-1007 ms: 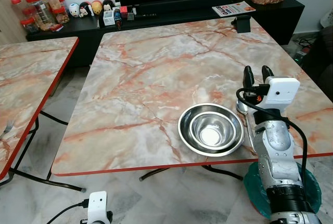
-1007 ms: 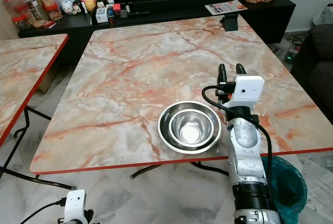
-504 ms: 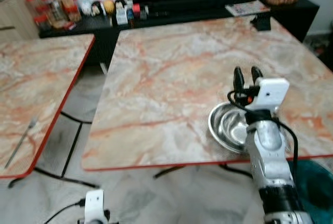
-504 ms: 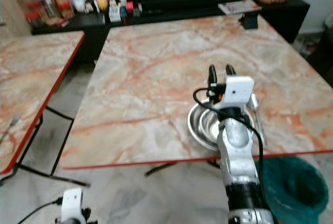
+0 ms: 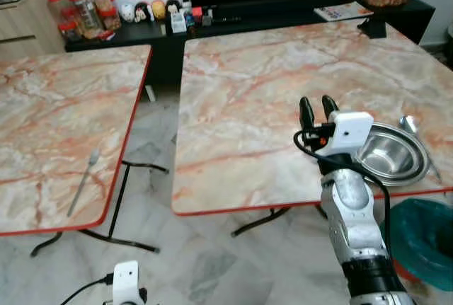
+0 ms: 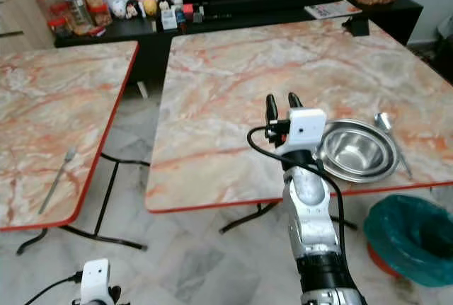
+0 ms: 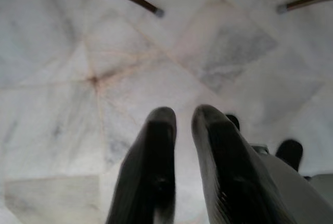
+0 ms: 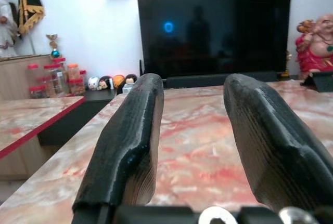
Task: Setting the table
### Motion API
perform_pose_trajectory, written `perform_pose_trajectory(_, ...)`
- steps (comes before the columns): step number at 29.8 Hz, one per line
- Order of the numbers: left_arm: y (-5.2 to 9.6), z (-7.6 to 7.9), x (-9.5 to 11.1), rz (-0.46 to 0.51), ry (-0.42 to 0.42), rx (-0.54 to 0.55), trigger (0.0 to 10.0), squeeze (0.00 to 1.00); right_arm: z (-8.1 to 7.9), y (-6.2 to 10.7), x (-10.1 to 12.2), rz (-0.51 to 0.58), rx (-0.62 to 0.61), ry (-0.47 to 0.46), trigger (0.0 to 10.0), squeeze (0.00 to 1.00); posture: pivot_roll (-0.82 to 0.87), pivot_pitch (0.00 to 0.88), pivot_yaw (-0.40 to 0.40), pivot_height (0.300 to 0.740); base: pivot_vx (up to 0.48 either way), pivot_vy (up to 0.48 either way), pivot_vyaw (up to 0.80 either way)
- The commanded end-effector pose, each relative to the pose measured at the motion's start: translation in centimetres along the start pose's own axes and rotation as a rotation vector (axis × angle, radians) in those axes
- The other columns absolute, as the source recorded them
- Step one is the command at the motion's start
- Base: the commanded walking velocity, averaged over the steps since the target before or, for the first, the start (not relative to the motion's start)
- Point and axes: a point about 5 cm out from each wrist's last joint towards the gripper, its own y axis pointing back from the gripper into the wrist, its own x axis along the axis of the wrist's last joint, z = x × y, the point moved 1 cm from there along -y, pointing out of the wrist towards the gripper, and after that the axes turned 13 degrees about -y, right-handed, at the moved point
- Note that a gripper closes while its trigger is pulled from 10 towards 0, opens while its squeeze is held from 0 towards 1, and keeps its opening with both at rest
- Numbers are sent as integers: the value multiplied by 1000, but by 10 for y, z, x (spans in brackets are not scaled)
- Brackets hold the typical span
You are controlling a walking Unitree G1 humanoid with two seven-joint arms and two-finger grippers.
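Bowls [image 5: 391, 152] sit just right of raised right end effector [image 5: 318, 109].

My head views are bright and evenly lit with soft daylight, slightly blurred across the marble table [image 5: 241, 100], with faint shadows on the floor. At three o'clock the steel bowl [image 5: 391, 153] throws a pale glare. My left wrist picture is dimmer, its fingers [image 7: 151, 172] blurred.

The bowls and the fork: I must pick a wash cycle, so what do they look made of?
The bowls, nested near the table's front edge, look like polished stainless steel: mirror-bright with sharp reflections. The fork on the left table looks like grey metal, but it is too small to tell its finish.
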Motion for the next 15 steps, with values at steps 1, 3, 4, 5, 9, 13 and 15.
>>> perform_pose_trajectory(1,0,-4,1,2,2,15,10000,0,-3,-1,3,12,8,-9,10000,0,-50,50,80,740,0,480,0)
perform_pose_trajectory(3,0,-4,1,2,3,16,10000,0,-4,-1,1,8,16,-11,10000,0,-50,50,79,740,0,480,0)
perform_pose_trajectory(4,0,-4,1,2,4,16,10000,0,-5,-1,1,6,17,-12,10000,0,-49,49,77,740,0,480,0)
perform_pose_trajectory(5,0,-4,1,2,5,16,10000,0,-5,-1,1,5,17,-13,10000,0,-49,49,77,740,0,480,0)
perform_pose_trajectory(9,0,-4,1,2,6,16,10000,0,-7,-1,-3,-10,26,-15,10000,0,-47,49,74,740,0,480,0)
perform_pose_trajectory(13,0,-4,1,2,10,19,10000,0,-9,1,-8,-25,32,-25,10000,0,-43,51,73,740,0,480,0)
perform_pose_trajectory(15,0,-5,1,3,10,20,10000,0,-10,2,-12,-38,34,-29,10000,0,-39,51,72,740,0,480,0)
